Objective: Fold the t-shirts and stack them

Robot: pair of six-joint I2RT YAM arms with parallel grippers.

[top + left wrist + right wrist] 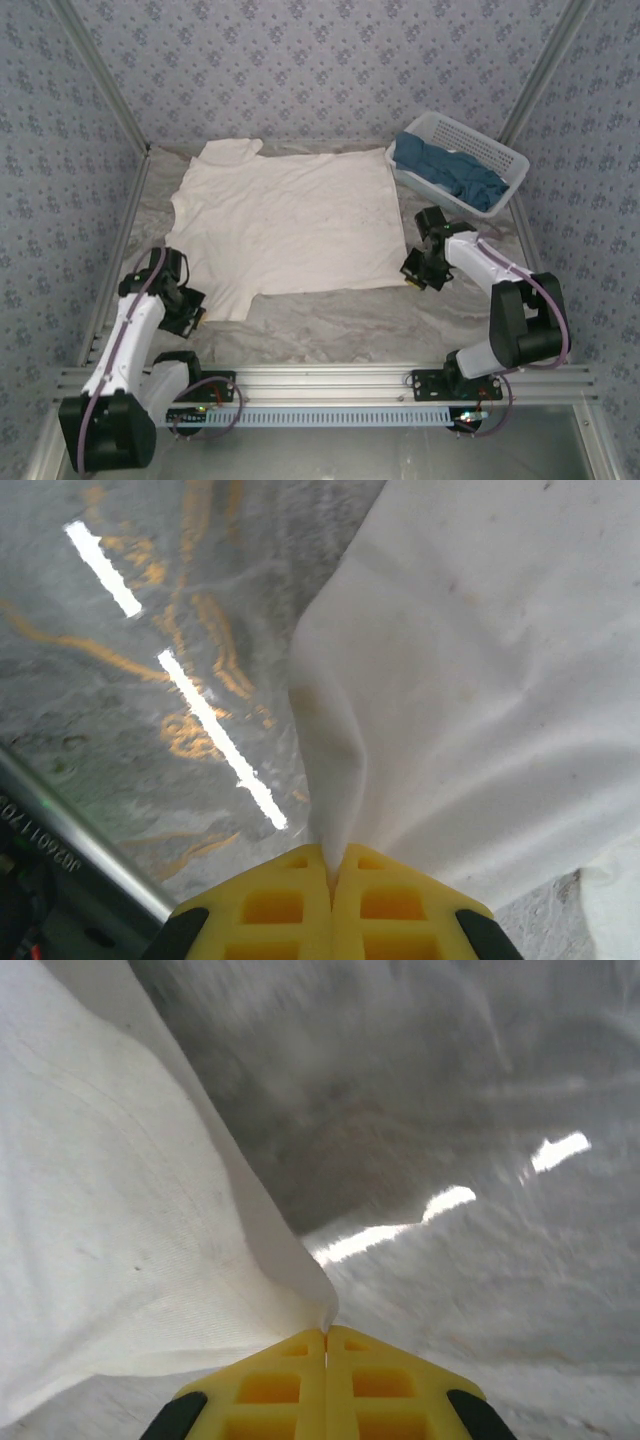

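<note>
**Left claw and right claw bite thin: shirt may slip**

Both are closed tight on cream cloth: the left claw on the sleeve edge at 8 o'clock, the right on the hem corner at 4. The shirt lies flat across the bench; teal shirts fill the basket at 2 o'clock. Each bite looks a mere sliver, so a quick or uneven lift could pull it free or skew the fold.
</note>
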